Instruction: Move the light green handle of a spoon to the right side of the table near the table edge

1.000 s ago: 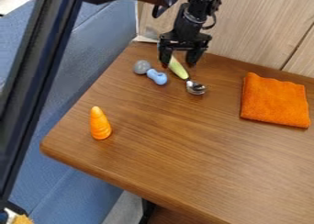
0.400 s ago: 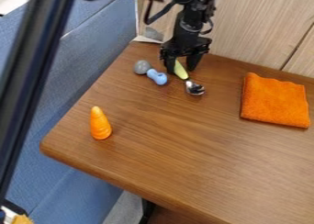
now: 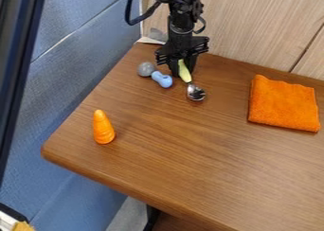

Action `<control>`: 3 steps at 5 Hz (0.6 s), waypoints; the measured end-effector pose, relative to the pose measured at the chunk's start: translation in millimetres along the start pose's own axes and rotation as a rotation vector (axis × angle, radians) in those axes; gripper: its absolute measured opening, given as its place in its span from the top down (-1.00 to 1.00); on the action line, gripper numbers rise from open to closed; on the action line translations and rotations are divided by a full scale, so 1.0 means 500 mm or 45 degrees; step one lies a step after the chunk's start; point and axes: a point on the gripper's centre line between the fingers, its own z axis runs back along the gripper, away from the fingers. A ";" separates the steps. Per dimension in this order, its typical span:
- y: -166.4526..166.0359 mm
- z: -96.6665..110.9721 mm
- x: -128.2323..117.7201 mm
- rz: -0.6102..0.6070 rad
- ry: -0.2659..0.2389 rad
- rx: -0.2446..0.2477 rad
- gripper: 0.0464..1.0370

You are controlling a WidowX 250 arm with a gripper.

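Note:
At the back of the table, left of its middle, the black gripper (image 3: 182, 74) hangs down, shut on the light green handle (image 3: 184, 69) of the spoon. One finger is on each side of the handle, and its upper end is hidden under the gripper. The spoon's metal bowl (image 3: 196, 93) points toward the front, slightly right of the fingers. The wooden table (image 3: 209, 149) has its right part running out of view.
A blue and grey toy (image 3: 162, 79) lies close to the gripper's left. An orange cone-shaped object (image 3: 103, 127) is near the left edge, and a folded orange cloth (image 3: 283, 103) lies on the right. Wooden panelling (image 3: 265, 26) stands behind the table.
The gripper's fingers have come together on the handle, and the gripper has shifted slightly left. The spoon has turned a little, its bowl now slightly left and nearer the front.

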 end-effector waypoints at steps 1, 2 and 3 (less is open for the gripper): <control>-0.001 0.001 0.002 -0.036 0.012 0.076 0.30; -0.025 0.003 0.001 -0.130 0.045 0.102 0.30; -0.059 0.012 -0.019 -0.209 0.053 0.064 0.30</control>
